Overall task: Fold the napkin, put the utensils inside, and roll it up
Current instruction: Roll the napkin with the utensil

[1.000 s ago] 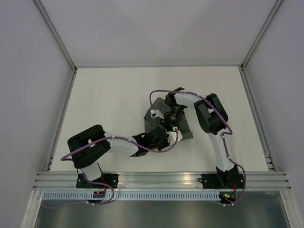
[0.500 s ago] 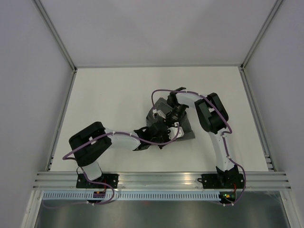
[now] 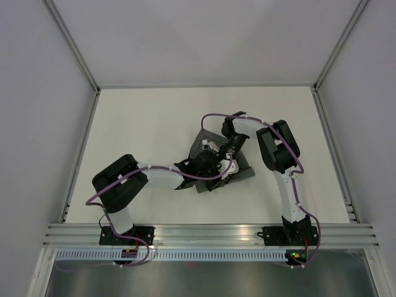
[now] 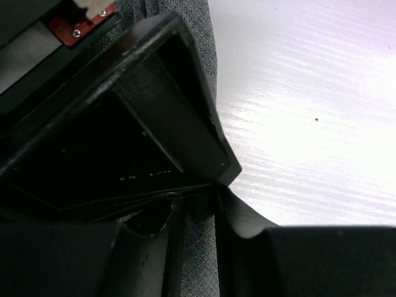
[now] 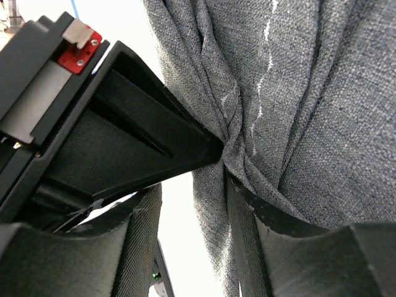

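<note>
The dark grey napkin (image 3: 244, 167) lies bunched at mid-table, with both grippers crowded over it. My left gripper (image 3: 209, 168) reaches in from the left. In the left wrist view a narrow fold of napkin (image 4: 198, 260) fills the slit of my left gripper (image 4: 197, 210), so it is shut on the cloth. My right gripper (image 3: 224, 151) comes down from behind. In the right wrist view the gathered napkin (image 5: 309, 93) hangs against one finger (image 5: 247, 247) of my right gripper (image 5: 189, 204), which is open, with bright table showing in the gap. The utensils are hidden.
White table (image 3: 142, 130) surrounds the cloth, bounded by metal rails (image 3: 80, 154) left and right and grey walls behind. Purple cables (image 3: 213, 116) loop over the right arm. Each wrist view shows the other gripper's black body (image 5: 111, 130) close by.
My right gripper has opened and let go of the cloth. The left gripper has stayed in about the same spot over the napkin, and the napkin's left part has bunched up.
</note>
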